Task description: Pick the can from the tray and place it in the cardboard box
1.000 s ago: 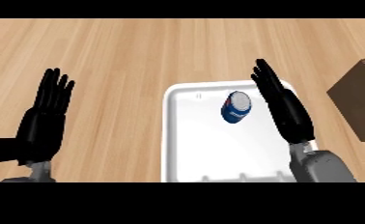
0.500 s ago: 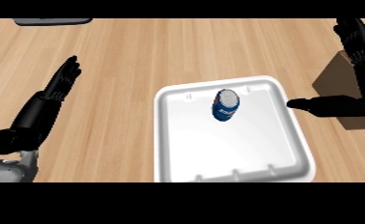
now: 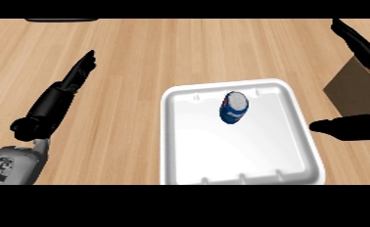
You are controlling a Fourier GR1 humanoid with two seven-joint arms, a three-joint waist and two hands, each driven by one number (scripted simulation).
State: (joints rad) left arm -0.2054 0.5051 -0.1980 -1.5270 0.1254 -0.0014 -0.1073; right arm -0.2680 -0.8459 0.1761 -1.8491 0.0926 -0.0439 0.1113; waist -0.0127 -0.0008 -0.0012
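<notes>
A blue can [image 3: 233, 107] with a white top stands in the far half of the white tray [image 3: 173, 143], leaning slightly. The brown cardboard box [image 3: 351, 91] is cut off by the right edge, just right of the tray. My right hand [image 3: 352, 37] shows at the upper right, above the box, with straight fingers holding nothing. A black shape [image 3: 345, 126] lies at the right edge beside the tray; I cannot tell whether it is the thumb or a shadow. My left hand [image 3: 61, 96] is open, seen edge-on, left of the tray.
The wooden counter [image 3: 145, 55] spreads around the tray. A dark object [image 3: 61, 19] is cut off at the counter's far left edge. The grey left forearm [image 3: 18, 162] enters at the lower left corner.
My right hand has left its place beside the tray and gone up and right, over the box. The left hand has turned edge-on. The can stays in the tray.
</notes>
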